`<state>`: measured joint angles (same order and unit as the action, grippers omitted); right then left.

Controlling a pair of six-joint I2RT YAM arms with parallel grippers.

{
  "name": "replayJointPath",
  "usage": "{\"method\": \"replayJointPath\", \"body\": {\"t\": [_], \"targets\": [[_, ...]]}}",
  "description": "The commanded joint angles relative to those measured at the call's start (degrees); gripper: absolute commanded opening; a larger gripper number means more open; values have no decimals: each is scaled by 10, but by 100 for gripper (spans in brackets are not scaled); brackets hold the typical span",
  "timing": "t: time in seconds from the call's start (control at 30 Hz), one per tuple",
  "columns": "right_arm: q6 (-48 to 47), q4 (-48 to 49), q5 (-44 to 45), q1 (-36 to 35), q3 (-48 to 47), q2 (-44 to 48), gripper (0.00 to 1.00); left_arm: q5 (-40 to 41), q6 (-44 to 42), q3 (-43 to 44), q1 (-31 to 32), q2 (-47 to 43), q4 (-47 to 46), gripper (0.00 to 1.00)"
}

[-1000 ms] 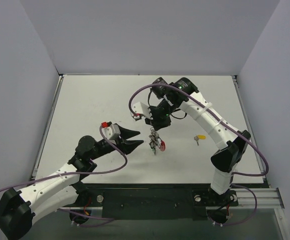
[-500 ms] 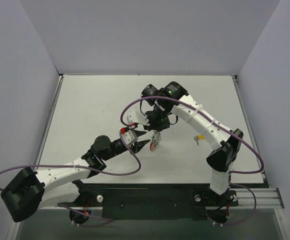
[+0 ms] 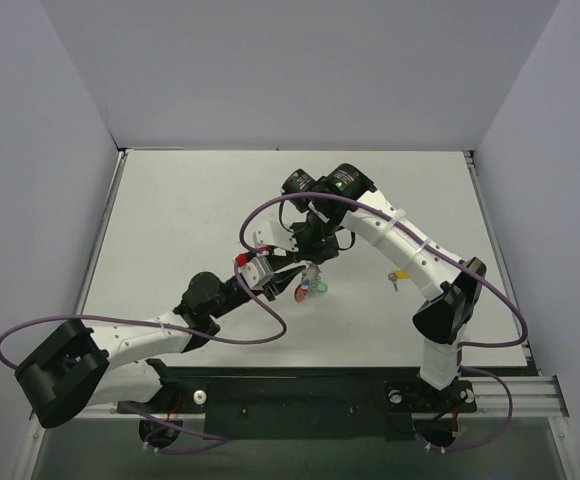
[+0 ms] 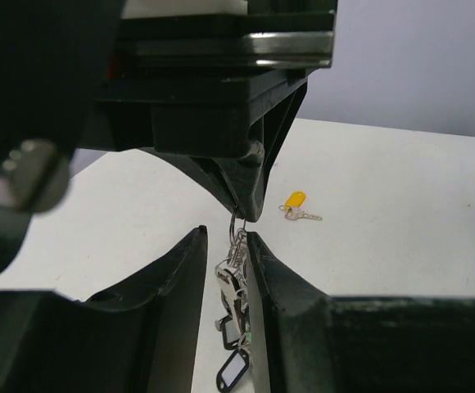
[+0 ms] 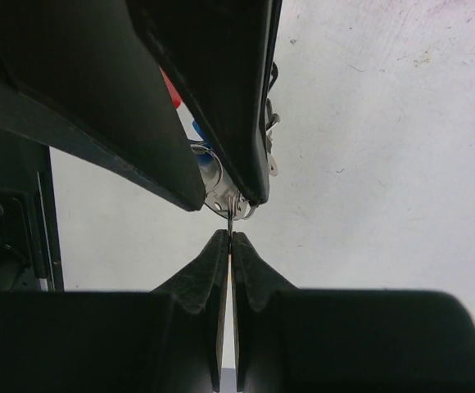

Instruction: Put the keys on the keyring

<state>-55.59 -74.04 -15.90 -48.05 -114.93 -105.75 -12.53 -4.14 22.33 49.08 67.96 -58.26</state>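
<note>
Keys (image 4: 232,282): one bunch, one yellow key (image 4: 296,201)

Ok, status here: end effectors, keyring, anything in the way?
Right end effector shut on keyring, keys hanging below. Left end effector open, straddling the keys. Yellow key loose on table. Nothing in the way.

Both arms stretch forward and inward, tips meeting. The right gripper (image 5: 230,236) points down, fingers pinched together; the left gripper (image 4: 225,236) holds its fingers narrowly parted.

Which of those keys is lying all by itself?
The yellow-capped key, flat on the table; the other keys hang from the keyring held by the right pincer.
</note>
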Motion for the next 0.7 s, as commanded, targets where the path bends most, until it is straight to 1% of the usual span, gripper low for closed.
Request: {"method": "replayJointPath", "body": {"t": [0.0,0.17,0.4,0.67], "targets": [[-4,-155,-13,-4,-6,19,0,-14,30,21,1,16,-86,35],[-3,-152,-23,-4,-1,23,0,-25,38,28,-2,39,-109,31],[-2,-148,-26,-2,6,28,0,-34,38,37,-5,58,-103,30],[0,-146,-27,-1,9,31,0,-55,11,54,-5,60,-48,29]]}}
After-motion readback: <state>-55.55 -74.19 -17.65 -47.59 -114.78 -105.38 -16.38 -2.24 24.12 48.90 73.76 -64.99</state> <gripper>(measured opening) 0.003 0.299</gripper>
